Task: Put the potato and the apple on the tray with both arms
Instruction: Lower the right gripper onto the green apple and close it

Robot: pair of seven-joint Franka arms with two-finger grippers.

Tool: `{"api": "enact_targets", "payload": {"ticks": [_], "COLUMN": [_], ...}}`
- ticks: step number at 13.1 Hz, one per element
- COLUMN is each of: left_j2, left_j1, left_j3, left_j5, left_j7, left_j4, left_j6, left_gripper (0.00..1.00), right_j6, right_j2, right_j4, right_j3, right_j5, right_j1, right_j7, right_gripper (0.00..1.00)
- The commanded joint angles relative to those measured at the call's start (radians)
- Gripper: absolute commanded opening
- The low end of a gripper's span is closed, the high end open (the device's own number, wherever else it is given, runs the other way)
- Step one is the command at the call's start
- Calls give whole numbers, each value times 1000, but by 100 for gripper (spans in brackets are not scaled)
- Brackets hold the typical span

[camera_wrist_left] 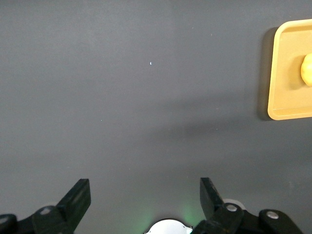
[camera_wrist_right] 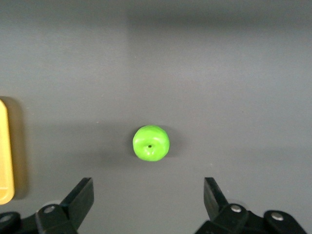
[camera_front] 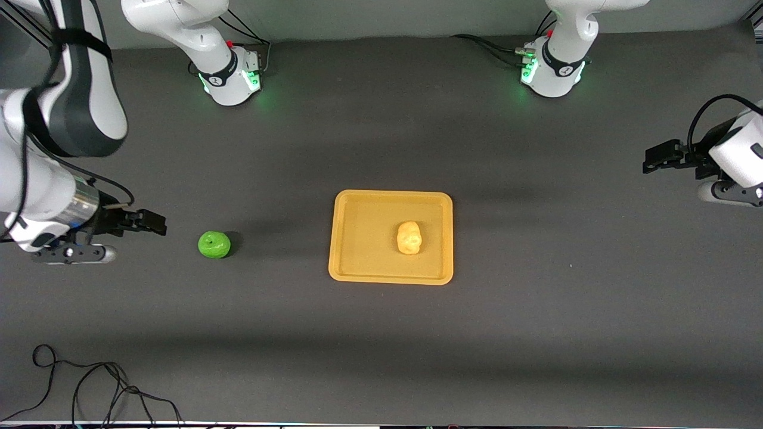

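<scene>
Both arms raised, claws spread wide.
Right claw (camera_wrist_right: 146, 204) over glossy green round apple (camera_front: 214, 245); left claw (camera_wrist_left: 145, 202) over bare grey desk (camera_front: 536, 333); knobbly yellow potato (camera_front: 409, 237) on orange plastic tray (camera_front: 346, 238).

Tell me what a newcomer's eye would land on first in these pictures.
The orange-yellow tray at the table's middle stands out most against the dark surface, with the potato lying on it. Next comes the bright green apple, on the bare table toward the right arm's end, apart from the tray. The right gripper hangs open above the table beside the apple, and the left gripper waits open over the left arm's end.
</scene>
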Motion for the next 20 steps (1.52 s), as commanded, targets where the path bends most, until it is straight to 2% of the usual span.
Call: {"api": "enact_targets", "payload": {"ticks": [1,3,5,8,13,14,16,20], "left_j2": [-33,-32,-33,-32,-25,-27,-27,-28], "left_j1": [-49,-49,-46,-50,-84,-110,-115,-112], "left_j3": [22,22,21,19,36,63,73,73], "left_j5": [42,45,48,47,30,30,30,31], "left_j7": [10,10,10,2,-13,-22,-26,-26], "left_j4": [-39,-39,-39,-39,-38,-38,-38,-38], "left_j6": [6,3,3,16,39,41,43,55], "left_gripper": [100,100,100,100,100,100,100,100], "right_j6": [174,302,360,424,552,613,739,765], "right_j2": [-9,17,82,165,239,245,247,258], "right_j4": [-138,-229,-239,-240,-300,-339,-416,-436], "right_j3": [-5,-5,-4,-4,5,8,8,10], "right_j5": [17,17,23,97,97,97,98,98], "right_j1": [-1,8,7,0,11,16,54,56], "right_j7": [-27,-27,-25,-27,-28,-28,-25,-21], "right_gripper": [100,100,100,100,100,100,100,100]}}
